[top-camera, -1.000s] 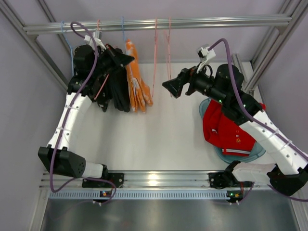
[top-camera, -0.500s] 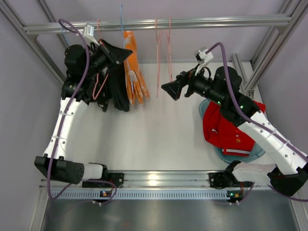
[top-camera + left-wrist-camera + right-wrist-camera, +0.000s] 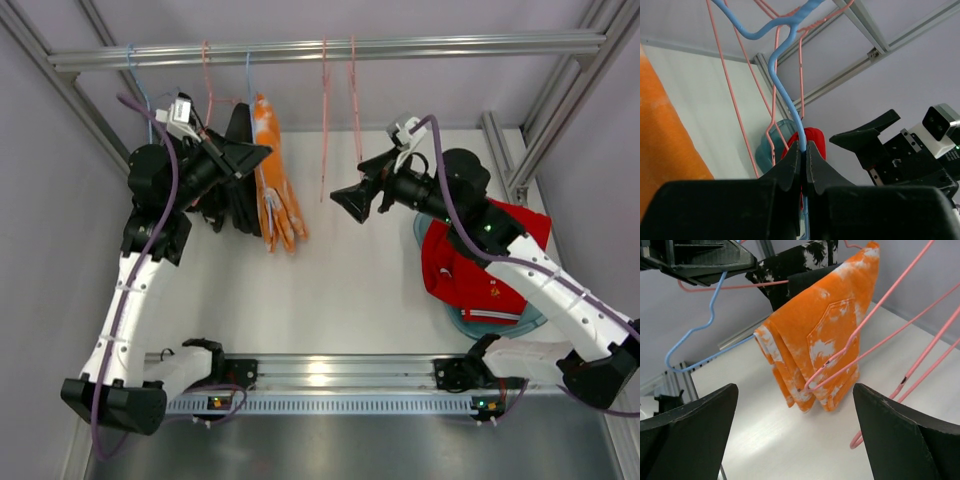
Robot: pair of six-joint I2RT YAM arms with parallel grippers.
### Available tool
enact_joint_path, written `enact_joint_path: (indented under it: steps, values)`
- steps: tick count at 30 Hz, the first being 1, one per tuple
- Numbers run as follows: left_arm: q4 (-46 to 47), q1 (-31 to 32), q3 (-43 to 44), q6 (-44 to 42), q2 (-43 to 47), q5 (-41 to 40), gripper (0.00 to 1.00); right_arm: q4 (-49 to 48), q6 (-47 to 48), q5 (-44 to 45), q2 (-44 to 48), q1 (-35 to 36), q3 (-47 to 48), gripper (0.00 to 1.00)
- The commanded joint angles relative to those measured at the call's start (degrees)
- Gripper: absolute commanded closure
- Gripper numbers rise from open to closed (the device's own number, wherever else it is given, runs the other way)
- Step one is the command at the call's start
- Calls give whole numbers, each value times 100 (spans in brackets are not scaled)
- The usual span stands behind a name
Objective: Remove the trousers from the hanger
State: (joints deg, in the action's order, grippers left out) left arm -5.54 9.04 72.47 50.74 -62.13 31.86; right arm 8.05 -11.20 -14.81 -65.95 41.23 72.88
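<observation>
The orange trousers with white markings hang folded over a blue hanger held off the rail; they fill the middle of the right wrist view. My left gripper is shut on the blue hanger's wire, right beside the trousers' top. My right gripper is open and empty, a short way right of the trousers and facing them. The red trousers lie in a teal basket at the right.
A black garment hangs just left of the orange trousers, behind my left gripper. Empty pink hangers dangle from the metal rail between the two grippers; one crosses in front of the trousers. Frame posts stand at both sides.
My left gripper has come toward the near side with the blue hanger, swinging the orange trousers slightly left. My right gripper has edged left toward them.
</observation>
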Motion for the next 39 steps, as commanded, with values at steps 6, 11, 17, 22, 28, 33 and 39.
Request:
enact_joint_path:
  steps: [6, 11, 17, 22, 28, 33, 39]
  values:
    - [731, -25, 179, 409, 729, -65, 100, -1341, 1261, -128, -313, 920, -291, 1]
    - [642, -25, 496, 568, 658, -74, 100, -2693, 1963, 626, -321, 2000, -1362, 1]
    - [624, -25, 549, 489, 702, 75, 100, -3151, 2236, 1946, -901, 2302, -1119, 1]
    - [624, -25, 593, 498, 729, 101, 100, -3495, 2087, 2017, -1314, 2240, -837, 1]
    - [624, -25, 690, 551, 737, 137, 100, -3688, 2052, 2236, -1771, 2170, -635, 4]
    - [581, -25, 760, 533, 746, 189, 100, -3592, 1973, 2368, -2026, 1977, -468, 10]
    - [580, -25, 725, 498, 808, 189, 100, -3521, 1964, 2316, -2141, 1695, -389, 24]
